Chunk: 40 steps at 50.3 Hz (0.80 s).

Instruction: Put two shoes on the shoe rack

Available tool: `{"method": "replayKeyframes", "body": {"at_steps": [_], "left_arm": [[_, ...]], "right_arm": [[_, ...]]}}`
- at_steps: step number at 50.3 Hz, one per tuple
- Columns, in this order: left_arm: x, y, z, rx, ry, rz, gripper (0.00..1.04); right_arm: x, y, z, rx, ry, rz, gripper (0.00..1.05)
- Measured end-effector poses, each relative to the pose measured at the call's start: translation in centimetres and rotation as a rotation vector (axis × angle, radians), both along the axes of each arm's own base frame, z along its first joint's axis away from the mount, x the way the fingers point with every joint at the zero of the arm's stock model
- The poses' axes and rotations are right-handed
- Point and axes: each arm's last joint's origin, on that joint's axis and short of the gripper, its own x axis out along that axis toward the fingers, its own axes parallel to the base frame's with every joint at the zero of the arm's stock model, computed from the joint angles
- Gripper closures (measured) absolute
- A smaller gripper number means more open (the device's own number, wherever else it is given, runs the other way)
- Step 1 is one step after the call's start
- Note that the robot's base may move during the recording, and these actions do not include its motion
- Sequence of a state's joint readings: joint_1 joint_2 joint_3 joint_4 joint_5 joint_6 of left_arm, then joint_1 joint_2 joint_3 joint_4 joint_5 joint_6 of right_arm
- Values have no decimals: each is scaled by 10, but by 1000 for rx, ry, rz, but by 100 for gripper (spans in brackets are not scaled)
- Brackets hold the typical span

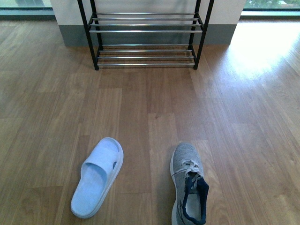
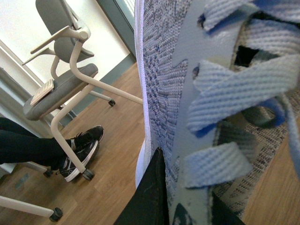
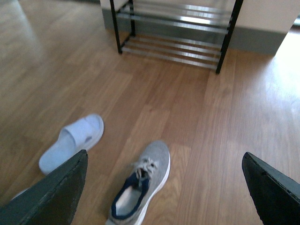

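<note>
One grey sneaker point(image 1: 189, 185) with a white sole and navy lining lies on the wooden floor, toe toward the shoe rack point(image 1: 146, 33) standing against the far wall. The right wrist view shows this sneaker point(image 3: 140, 187) below my right gripper point(image 3: 164, 159), which hangs open above it with nothing between its fingers point(image 3: 56, 192). The other grey sneaker point(image 2: 164, 84) fills the left wrist view, laces close to the camera. My left gripper point(image 2: 187, 206) is shut on it, one black finger point(image 2: 150, 197) pressed against its knit side. Neither arm shows in the front view.
A light blue slipper point(image 1: 97, 178) lies on the floor left of the sneaker. In the left wrist view, an office chair point(image 2: 65, 79) on castors stands nearby, with a person's foot in a black shoe point(image 2: 79, 150) beside it. Bare floor stretches between the shoes and the rack.
</note>
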State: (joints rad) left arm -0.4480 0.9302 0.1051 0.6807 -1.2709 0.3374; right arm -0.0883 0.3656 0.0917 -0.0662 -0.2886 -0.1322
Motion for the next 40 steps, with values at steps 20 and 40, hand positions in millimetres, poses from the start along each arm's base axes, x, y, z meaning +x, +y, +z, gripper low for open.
{"method": "replayKeyframes", "body": {"at_steps": [20, 40], "left_arm": [[0, 0, 0, 0, 0, 1, 103], [0, 0, 0, 0, 0, 2, 103]], "right_arm": [[97, 34, -137, -169, 552, 74, 9], [134, 46, -208, 106, 814, -50, 9]]}}
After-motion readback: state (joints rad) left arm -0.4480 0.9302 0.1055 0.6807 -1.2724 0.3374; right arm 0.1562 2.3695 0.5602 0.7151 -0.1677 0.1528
